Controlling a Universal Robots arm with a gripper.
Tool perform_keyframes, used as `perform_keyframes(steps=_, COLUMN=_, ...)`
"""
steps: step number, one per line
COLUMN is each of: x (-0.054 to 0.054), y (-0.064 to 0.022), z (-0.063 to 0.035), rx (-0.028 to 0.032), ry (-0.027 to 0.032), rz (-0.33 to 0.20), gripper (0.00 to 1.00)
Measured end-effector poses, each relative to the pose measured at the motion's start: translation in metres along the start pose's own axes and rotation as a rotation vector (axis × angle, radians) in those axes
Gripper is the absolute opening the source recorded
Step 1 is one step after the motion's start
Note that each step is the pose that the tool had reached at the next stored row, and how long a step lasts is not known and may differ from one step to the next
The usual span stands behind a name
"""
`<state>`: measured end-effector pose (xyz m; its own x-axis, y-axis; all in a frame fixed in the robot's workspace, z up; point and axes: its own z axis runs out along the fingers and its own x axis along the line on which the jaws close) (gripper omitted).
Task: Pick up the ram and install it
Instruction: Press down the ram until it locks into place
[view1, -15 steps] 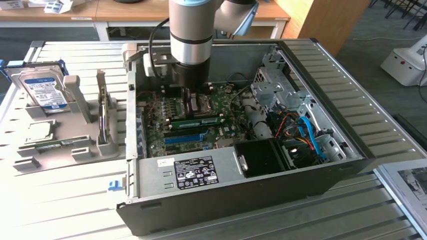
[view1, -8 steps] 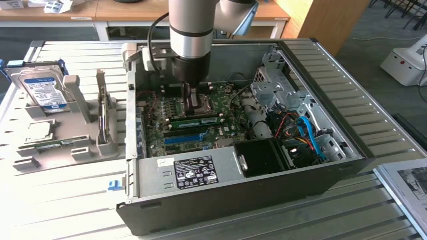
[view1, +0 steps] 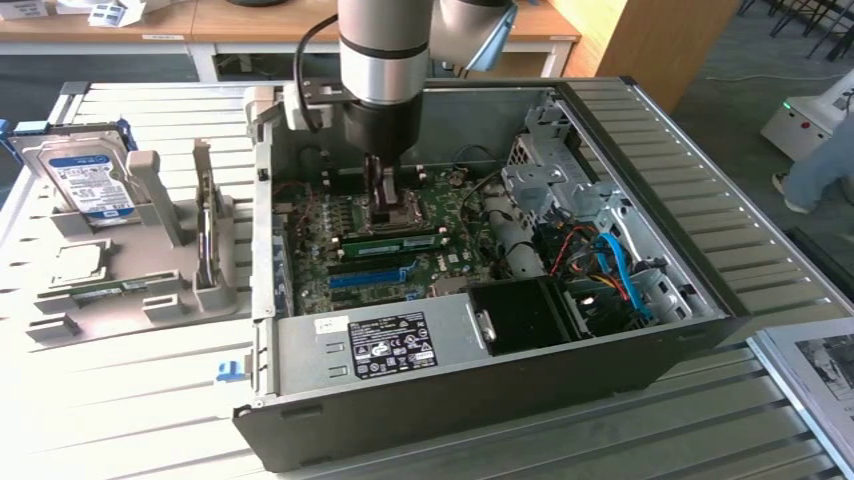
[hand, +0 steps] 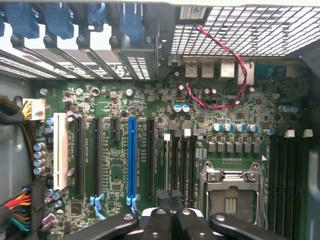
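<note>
The claw (view1: 388, 208) hangs closed and empty inside the computer case (view1: 694, 300), over the motherboard (hand: 150, 150). The ram (view1: 390, 242) sits seated in the motherboard, just below the claw's fingertips.

Glossy green ram (view1: 388, 241), matt metal case (view1: 694, 250)
</note>
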<state>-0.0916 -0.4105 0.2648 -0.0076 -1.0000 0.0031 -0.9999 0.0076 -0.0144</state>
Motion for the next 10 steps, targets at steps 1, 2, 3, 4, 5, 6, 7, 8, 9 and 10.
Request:
perform_keyframes(steps=1, x=0.0, y=0.0, z=-0.0012, rx=0.0, ry=0.0, rz=0.0, gripper=0.1)
perform_keyframes(steps=2, x=0.0, y=0.0, z=-0.0027, rx=0.0, ry=0.0001, rz=0.0, gripper=0.1)
perform_keyframes(steps=3, x=0.0, y=-0.0001, z=-0.0043, rx=0.0, ry=0.0, rz=0.0, gripper=0.1)
perform_keyframes(steps=4, x=0.0, y=-0.0001, z=-0.0059, rx=0.0, ry=0.0, rz=0.0, gripper=0.1)
perform_keyframes(steps=5, x=0.0, y=-0.0001, z=-0.0076, rx=0.0, ry=0.0, rz=0.0, gripper=0.1)
perform_keyframes(steps=6, x=0.0, y=-0.0002, z=-0.0093, rx=0.0, ry=0.0, rz=0.0, gripper=0.1)
perform_keyframes(steps=7, x=0.0, y=-0.0002, z=-0.0109, rx=0.0, ry=0.0, rz=0.0, gripper=0.1)
perform_keyframes(steps=8, x=0.0, y=-0.0002, z=-0.0126, rx=0.0, ry=-0.0001, rz=0.0, gripper=0.1)
perform_keyframes(steps=9, x=0.0, y=-0.0002, z=-0.0142, rx=-0.0001, ry=0.0, rz=0.0, gripper=0.1)
perform_keyframes(steps=10, x=0.0, y=-0.0002, z=-0.0158, rx=-0.0001, ry=0.0001, rz=0.0, gripper=0.1)
